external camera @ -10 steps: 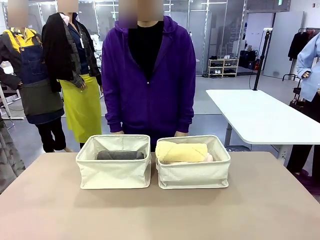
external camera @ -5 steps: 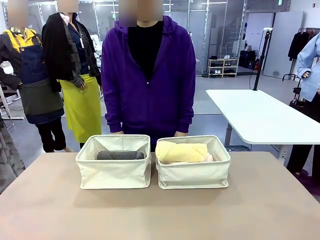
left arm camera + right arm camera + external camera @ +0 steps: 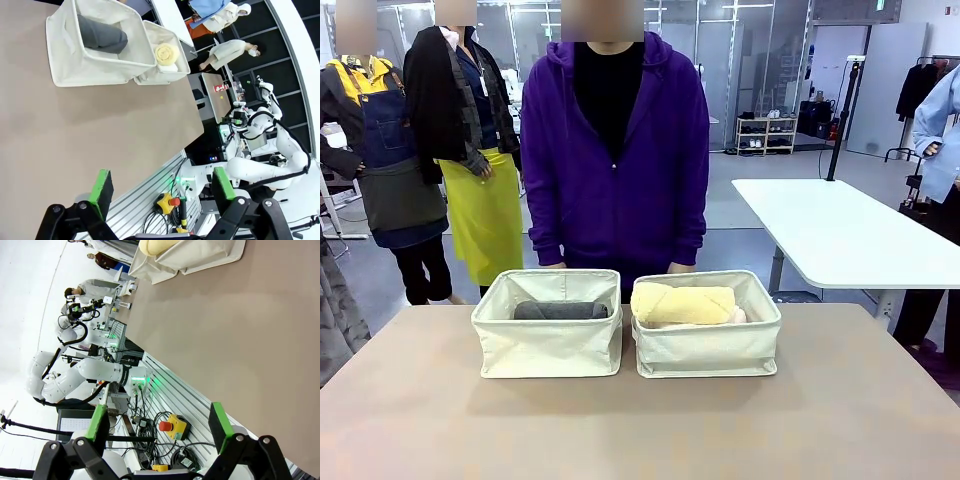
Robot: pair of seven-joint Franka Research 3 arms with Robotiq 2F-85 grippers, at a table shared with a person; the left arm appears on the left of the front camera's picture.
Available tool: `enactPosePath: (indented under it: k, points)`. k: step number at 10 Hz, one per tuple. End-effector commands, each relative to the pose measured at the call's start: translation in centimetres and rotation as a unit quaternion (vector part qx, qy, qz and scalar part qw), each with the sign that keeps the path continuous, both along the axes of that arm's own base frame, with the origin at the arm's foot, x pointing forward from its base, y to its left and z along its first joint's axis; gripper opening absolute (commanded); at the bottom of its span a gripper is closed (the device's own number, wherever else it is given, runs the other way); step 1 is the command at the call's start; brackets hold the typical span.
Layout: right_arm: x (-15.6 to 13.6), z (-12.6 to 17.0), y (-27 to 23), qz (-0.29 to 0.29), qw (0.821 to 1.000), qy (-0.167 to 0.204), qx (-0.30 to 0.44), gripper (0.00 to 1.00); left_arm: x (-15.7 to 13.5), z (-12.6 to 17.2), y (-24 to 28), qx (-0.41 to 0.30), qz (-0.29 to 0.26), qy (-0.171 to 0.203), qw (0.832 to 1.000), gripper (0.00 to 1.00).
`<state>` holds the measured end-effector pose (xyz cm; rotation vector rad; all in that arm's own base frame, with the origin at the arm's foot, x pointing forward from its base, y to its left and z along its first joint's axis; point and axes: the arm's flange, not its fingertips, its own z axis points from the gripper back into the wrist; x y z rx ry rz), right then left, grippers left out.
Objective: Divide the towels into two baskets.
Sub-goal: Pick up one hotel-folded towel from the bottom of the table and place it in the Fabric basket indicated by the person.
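Landmark = left basket (image 3: 548, 338), near the table's far edge, in front of the person (image 3: 615, 150) in the purple hoodie.

L to R: dark grey towel (image 3: 561, 311) lies low inside it, roll lengthwise along the basket so it fits flat. Right basket (image 3: 708, 340) sits just off its right side; pale yellow towel (image 3: 682, 303) rides high there, prob. stacked on another roll, a pale edge peeking at its right end, colour unclear. Looks like towels are split btw both baskets.

Left gripper (image 3: 160, 187): well back from left basket, past the table's near edge, fingers apart, nothing held. Right gripper (image 3: 159, 422): same, spread, empty, parked clear so the person has room.
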<state>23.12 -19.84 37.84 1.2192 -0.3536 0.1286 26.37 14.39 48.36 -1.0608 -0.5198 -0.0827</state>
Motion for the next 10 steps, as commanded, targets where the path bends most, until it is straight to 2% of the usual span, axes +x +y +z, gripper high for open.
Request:
enactPosePath:
  k: [1,10]
  points:
    - [-0.27,0.06,0.50,-0.003,1.000,-0.010,0.004,1.00,-0.12,0.36,0.13,-0.006,-0.007,-0.012,1.000,1.00]
    - [-0.27,0.06,0.50,-0.003,1.000,-0.010,0.004,1.00,-0.12,0.36,0.13,-0.006,-0.007,-0.012,1.000,1.00]
